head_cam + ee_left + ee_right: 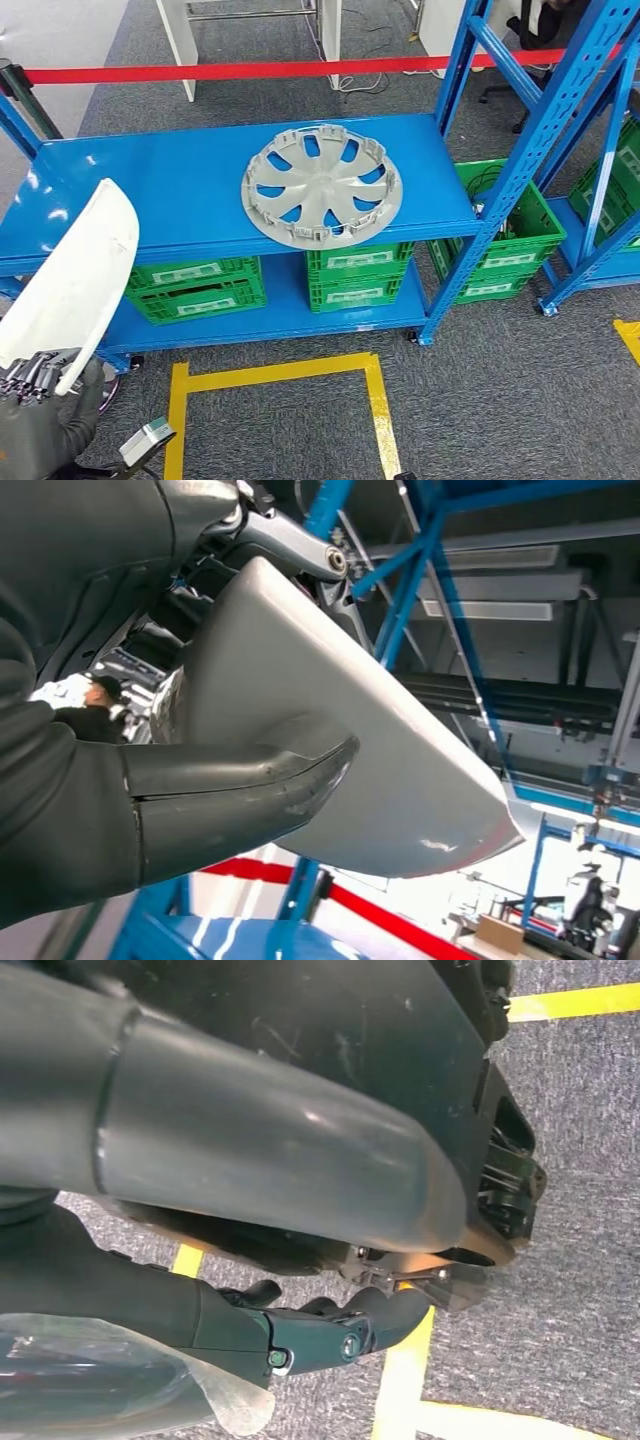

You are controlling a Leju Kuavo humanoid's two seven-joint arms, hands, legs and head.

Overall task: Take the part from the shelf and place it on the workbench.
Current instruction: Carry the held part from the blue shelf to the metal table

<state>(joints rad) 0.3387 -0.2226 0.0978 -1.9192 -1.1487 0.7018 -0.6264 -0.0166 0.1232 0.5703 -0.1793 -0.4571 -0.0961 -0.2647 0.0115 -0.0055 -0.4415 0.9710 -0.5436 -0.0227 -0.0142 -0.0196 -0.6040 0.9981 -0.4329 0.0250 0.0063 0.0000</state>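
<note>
White curved part (75, 285) sat at the lower left of the frame, gripped by the left hand (45, 405), thumb and fingers (241, 800) pressed around it; right hand's (324, 1330) fingers curled, holding nothing.

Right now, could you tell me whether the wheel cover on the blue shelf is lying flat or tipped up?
Lying flat: the wheel cover rests on the top blue shelf, its whole rim down on the surface.
</note>
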